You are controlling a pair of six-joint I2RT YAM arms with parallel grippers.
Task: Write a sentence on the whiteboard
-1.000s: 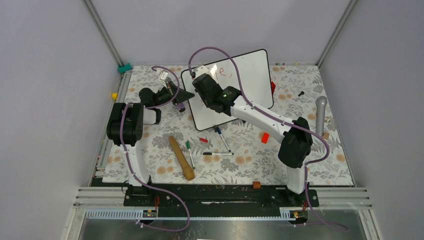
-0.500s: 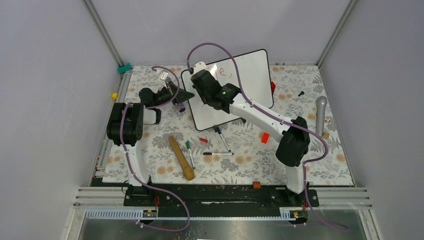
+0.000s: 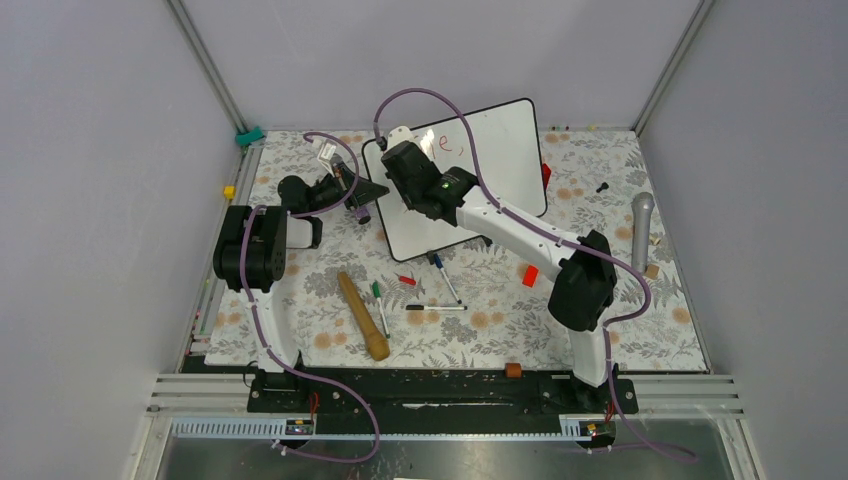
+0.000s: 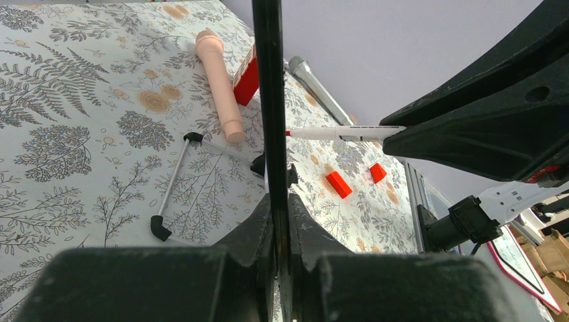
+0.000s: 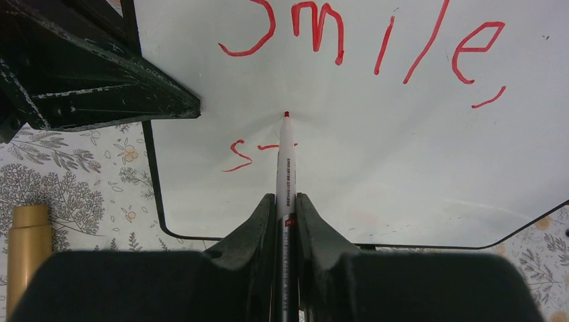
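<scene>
My left pincer [image 4: 278,208] clamps the whiteboard [image 5: 376,168], right pincer [image 5: 286,201] grips the marker [image 5: 285,161]; the sentence [image 5: 362,40] reaches "st", so probably a steady downstroke next.

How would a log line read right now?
left pincer: shut on whiteboard | right pincer: shut on red marker, tip at board | sentence: Smile written, second line begun

enclosure: plain grey walls [image 3: 90,200] on three sides, joined by aluminium corner posts [image 3: 205,62]. table [image 3: 662,340] carries a fern-and-flower print cover. black rail [image 3: 430,395] along near edge. lighting even.
</scene>
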